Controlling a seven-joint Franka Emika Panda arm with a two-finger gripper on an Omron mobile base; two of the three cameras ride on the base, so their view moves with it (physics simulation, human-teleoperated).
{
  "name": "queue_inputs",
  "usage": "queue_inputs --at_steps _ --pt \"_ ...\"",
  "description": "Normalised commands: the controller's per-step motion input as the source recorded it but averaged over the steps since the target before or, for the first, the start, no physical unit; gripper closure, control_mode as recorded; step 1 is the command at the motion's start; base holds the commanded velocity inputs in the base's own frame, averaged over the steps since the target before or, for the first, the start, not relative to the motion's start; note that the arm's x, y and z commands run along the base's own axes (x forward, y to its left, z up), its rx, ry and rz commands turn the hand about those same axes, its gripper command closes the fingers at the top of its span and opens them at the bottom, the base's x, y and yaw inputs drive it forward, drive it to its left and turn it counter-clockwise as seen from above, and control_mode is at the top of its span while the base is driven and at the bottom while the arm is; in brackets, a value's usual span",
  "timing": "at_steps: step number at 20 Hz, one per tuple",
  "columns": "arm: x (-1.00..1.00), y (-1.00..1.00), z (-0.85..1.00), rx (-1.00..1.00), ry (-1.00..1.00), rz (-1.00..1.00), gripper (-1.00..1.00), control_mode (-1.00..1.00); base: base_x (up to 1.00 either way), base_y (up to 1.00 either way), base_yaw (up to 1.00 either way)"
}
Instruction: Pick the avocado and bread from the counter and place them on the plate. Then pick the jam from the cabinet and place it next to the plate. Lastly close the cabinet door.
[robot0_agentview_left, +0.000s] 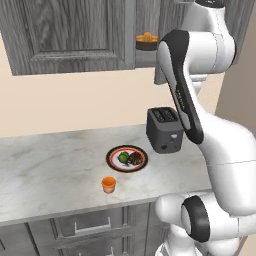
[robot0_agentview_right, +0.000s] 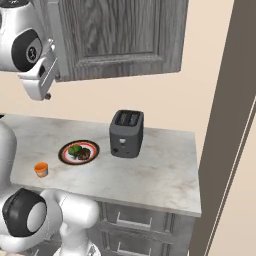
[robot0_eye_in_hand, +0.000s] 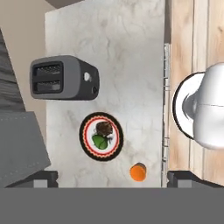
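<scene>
On the counter: the small orange cup-shaped jam jar (robot0_agentview_left: 108, 184) is set on the pale marble counter slab (robot0_agentview_left: 50, 170), just beside the round red-and-black-rimmed plate (robot0_agentview_left: 107, 159).
On the plate: the bright green avocado ball (robot0_agentview_left: 122, 158) and the dark brown bread chunk (robot0_agentview_left: 135, 159) are laid side by side.
Gripper: the two-finger gripper (robot0_eye_in_hand: 117, 177) is raised high over the counter, pointed down, spread wide, with nothing held.
Step judged left: closing of the large dark grey wood-grain cabinet door (robot0_agentview_right: 120, 35).
Deciding relation: in the right base view the hand is seen just beside the door's lower left edge. The door's broad panel stretches away to the right of it, so a sideways push against that edge is likely called for.
</scene>
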Motion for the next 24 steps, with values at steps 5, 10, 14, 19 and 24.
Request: queue_inputs --at_steps 5,10,14,19,24 --pt "1.0 -0.11 -0.82 0.0 0.0 0.07 -1.0 -1.0 0.0 0.0 0.0" --pt "1.0 -0.32 -0.47 0.04 0.01 0.1 -1.0 -1.0 0.0 0.0 0.0" --pt "1.0 -0.48 -0.25 0.11 0.0 0.14 -1.0 -1.0 0.0 0.0 0.0" --pt "1.0 -0.57 -0.15 0.15 0.02 0.12 -1.0 -1.0 0.0 0.0 0.0" --pt "1.0 -0.51 -0.17 0.09 0.01 0.05 -1.0 -1.0 0.0 0.0 0.0"
